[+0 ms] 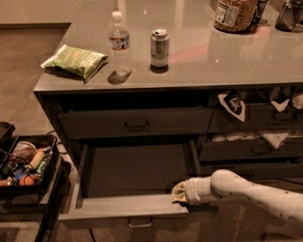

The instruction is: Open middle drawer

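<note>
The middle drawer [128, 208] is a wide dark grey drawer, pulled far out of the cabinet. Its pale grey front rim faces me, with the small centre pull handle [139, 221] just below. Its inner floor [137, 170] is bare. My gripper [179, 193] is at the end of the white arm [251, 191], which comes in from the right. It rests at the drawer's right front corner, on the inside of the front rim. The closed top drawer [136, 124] sits above.
On the counter [199, 71] stand a green chip bag [75, 60], a water bottle [119, 43], a can [159, 47] and a jar [233, 14]. A black cart [26, 165] full of small items stands at the left. Right-hand drawers [251, 149] hold snack packets.
</note>
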Tool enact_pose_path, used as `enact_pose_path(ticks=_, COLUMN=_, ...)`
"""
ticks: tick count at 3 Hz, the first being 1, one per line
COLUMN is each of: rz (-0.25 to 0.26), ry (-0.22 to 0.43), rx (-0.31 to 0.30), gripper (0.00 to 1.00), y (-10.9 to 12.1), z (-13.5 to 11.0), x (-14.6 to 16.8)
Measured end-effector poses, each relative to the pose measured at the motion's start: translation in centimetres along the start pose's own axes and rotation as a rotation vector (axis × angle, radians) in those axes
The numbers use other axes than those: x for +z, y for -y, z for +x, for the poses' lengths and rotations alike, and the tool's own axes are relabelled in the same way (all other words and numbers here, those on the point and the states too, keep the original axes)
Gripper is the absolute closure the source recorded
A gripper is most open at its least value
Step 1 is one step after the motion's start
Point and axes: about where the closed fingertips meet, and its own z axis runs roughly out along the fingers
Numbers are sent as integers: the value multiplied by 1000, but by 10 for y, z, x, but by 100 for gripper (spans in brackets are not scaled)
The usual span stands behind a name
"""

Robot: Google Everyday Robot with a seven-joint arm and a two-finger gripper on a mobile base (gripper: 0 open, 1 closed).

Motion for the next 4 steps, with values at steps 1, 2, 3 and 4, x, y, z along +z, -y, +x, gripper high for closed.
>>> enact_pose_path(ticks=1, rz=-14, ry=-8, rx=12, gripper=100, y=-22, z=-4, x=-8)
enact_pose_path(ticks=2, rz=-60, ry=-8, rx=26, gripper=100, y=-48, z=-9, x=-13)
enact_pose_path(ticks=3, rz=-97, ry=-6, rx=50, gripper=100, y=-74, z=-13, x=-22)
enact_pose_path(ticks=4, rz=-97, ry=-6, rx=50, gripper=100, y=-74, z=-13, x=-22)
